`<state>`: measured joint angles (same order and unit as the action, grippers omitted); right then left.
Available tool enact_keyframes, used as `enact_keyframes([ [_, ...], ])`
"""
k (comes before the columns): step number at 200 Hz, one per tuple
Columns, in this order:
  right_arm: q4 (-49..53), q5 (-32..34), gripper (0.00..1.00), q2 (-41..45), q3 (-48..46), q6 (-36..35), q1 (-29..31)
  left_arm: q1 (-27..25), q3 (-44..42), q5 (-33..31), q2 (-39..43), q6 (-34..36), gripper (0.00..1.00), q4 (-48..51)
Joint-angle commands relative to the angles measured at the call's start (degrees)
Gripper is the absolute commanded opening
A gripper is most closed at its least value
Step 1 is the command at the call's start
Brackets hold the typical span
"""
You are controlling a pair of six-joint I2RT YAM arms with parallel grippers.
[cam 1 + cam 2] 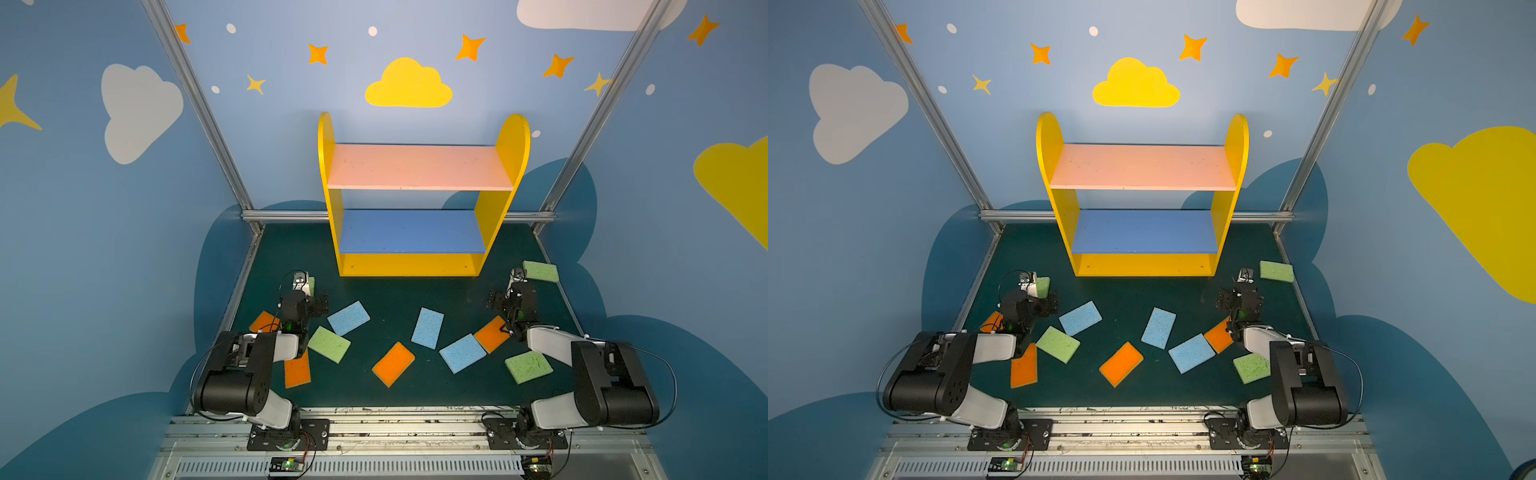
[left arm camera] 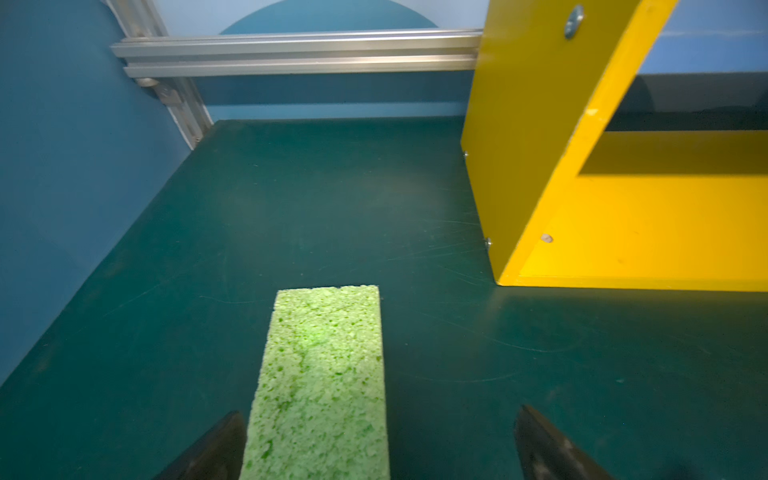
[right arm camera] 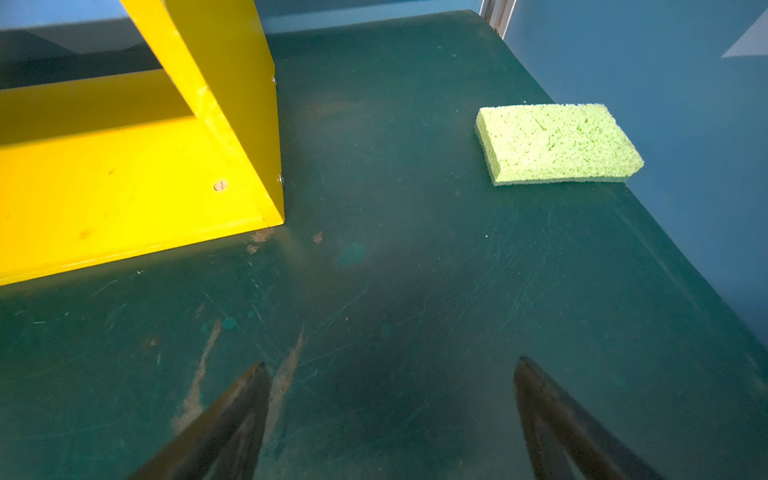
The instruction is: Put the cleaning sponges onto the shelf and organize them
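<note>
Standing at the back of a dark green bench (image 1: pixel 395 291), the shelf (image 1: pixel 512 145) has two yellow round-topped side panels, a pink board (image 1: pixel 419 166) on top, a blue board (image 1: pixel 411 230) under it and a yellow base (image 1: pixel 409 264); in both top views it sits midway between the two arms.

Eleven cleaning sponges, all flat, porous rectangles, lie on the bench in front of the shelf. The three light blue sponges (image 1: pixel 348 318) (image 1: pixel 427 327) (image 1: pixel 462 353) are scattered at odd angles across the middle. The four orange sponges (image 1: pixel 393 363) (image 1: pixel 492 334) (image 1: pixel 297 370) (image 1: pixel 264 321) show a thin yellow layer along their edges; three of them are partly hidden under the arms, and one lies edge to edge with a blue one. Two light green sponges (image 1: pixel 329 344) (image 1: pixel 528 366) lie nearer the arms' bases.

The left tool (image 2: pixel 380 413) has its dark fingers wide apart; the green sponge at the left tool (image 2: pixel 320 374) lies flat on the bench between them, close beside one finger and clear of the other, so it is not clamped. It lies near the shelf's front left corner.

The right tool (image 3: pixel 390 362) also has its fingers spread apart, over scuffed bench with nothing between them; the green sponge by the right wall (image 3: pixel 557 143) lies ahead of it, to the right of the shelf's base and near the wall.
</note>
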<state>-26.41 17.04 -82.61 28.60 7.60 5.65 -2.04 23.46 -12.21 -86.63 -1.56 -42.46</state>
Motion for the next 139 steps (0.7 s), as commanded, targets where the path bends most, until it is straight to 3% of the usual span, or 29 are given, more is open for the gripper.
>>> enact_keyframes([
  [1,-1.89,1.86,0.9,1.81,-1.24,-0.03,0.57,0.07,5.72,-3.69,4.56,-0.98,1.0,12.11],
  [35,-4.47,1.89,0.87,8.32,-3.33,-5.76,2.19,-0.07,9.37,-1.97,12.74,-2.26,1.0,21.17],
  [45,0.76,1.95,0.87,13.1,-1.69,-5.95,2.88,-0.07,11.29,-0.29,15.35,-2.56,1.0,25.5],
  [58,12.82,1.2,0.87,19.78,2.47,-0.01,2.81,-0.26,14.04,2.55,18.43,-2.98,1.0,30.98],
  [76,20.79,-5.37,0.87,25.65,6.07,1.97,2.85,-1.51,18.52,3.64,22.11,-5.7,1.0,39.16],
  [100,19.81,-16.65,0.86,29.96,6.57,0.68,2.89,-4.83,24.92,2.75,25.07,-9.25,0.99,49.81],
  [119,21.05,-25.32,0.84,32.2,7.9,5.74,3.23,-8.73,29.56,0.28,26.21,-12.57,0.98,60.16],
  [139,26.72,-32.08,0.8,32.39,11.99,8.8,4.61,-12.55,28.83,-0.82,29.61,-17.24,0.98,65.38],
])
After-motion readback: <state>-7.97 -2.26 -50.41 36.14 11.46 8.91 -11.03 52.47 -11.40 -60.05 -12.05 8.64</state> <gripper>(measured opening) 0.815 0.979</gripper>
